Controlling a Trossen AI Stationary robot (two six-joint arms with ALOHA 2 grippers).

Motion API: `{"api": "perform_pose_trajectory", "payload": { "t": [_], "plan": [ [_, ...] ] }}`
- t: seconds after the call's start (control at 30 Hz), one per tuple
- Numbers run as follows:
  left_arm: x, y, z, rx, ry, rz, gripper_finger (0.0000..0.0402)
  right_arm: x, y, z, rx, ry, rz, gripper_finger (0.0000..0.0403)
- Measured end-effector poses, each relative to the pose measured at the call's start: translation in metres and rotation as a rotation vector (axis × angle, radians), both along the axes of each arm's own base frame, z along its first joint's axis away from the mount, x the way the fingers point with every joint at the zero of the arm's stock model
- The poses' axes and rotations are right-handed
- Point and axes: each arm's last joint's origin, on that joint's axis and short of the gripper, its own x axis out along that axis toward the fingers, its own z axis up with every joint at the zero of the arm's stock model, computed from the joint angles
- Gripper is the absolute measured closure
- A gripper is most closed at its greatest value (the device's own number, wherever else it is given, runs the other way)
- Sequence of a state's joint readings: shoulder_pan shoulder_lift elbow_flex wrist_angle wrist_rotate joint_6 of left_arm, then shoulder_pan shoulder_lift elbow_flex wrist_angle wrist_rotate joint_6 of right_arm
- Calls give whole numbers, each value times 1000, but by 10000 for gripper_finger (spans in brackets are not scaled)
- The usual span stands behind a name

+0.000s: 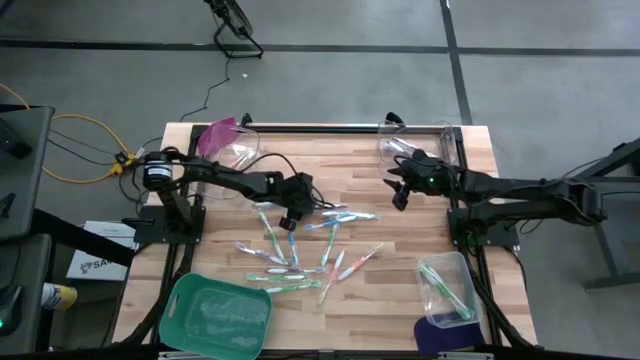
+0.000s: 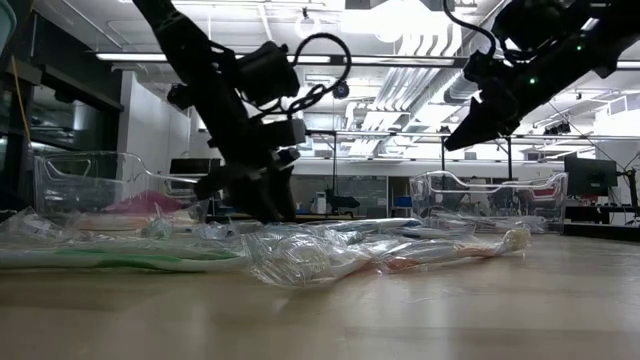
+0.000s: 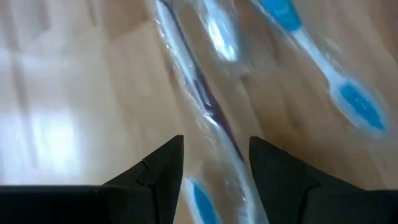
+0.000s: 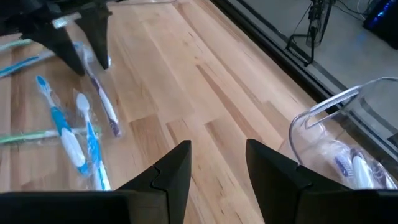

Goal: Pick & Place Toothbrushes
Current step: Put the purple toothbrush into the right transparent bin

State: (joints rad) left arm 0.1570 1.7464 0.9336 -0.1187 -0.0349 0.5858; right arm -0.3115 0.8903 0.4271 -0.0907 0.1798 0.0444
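The toothbrushes [image 1: 300, 255], each in a clear wrapper, lie scattered across the middle of the wooden table [image 1: 400, 310]. More of them sit in a clear bin [image 1: 448, 288] at the table's near right, and a few in another clear bin [image 1: 415, 145] at the far right.

The left gripper [image 1: 292, 215] is low over the far end of the scatter, its fingers [image 3: 158, 177] parted to either side of one wrapped brush with a dark handle [image 3: 208, 106]; whether they touch the wrapper is hard to tell. The right gripper [image 1: 400, 190] hangs in the air near the far right bin, its fingers [image 4: 177, 171] apart and holding nothing.

A green tray [image 1: 215, 315] sits at the near left, and a clear bin with a pink lid [image 1: 230, 145] at the far left. On the floor to the left, a white sheet [image 1: 95, 255] bears lettering that may start "SA", though it is too small to read.
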Motion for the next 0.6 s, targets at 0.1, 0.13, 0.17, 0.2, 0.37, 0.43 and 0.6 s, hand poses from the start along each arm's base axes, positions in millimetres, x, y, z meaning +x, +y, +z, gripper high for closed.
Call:
{"api": "perform_pose_trajectory", "payload": {
  "t": [0.1, 0.13, 0.17, 0.2, 0.37, 0.43, 0.6],
  "plan": [
    [0, -1, 0, -30, 32, -5, 225, 2, -1, -1, -10, 9, 7, 256],
    [0, -1, 1, -35, 35, -5, 225, 2, -1, -2, -10, 10, 8, 256],
    [-1, -1, 1, -36, 39, -5, 227, 3, -1, -1, -12, 4, 7, 256],
    [-1, -2, 0, -37, 46, -4, 231, 3, -1, -1, -12, 3, 8, 256],
    [-3, -1, -1, -40, 72, -1, 264, 3, -1, -1, -12, -2, 6, 256],
    [-3, -1, -1, -40, 73, -1, 280, 3, -1, -1, -12, -4, 6, 256],
    [-3, -1, -1, -16, 78, -31, 322, 3, -1, -1, -12, -5, 6, 256]
  ]
}}
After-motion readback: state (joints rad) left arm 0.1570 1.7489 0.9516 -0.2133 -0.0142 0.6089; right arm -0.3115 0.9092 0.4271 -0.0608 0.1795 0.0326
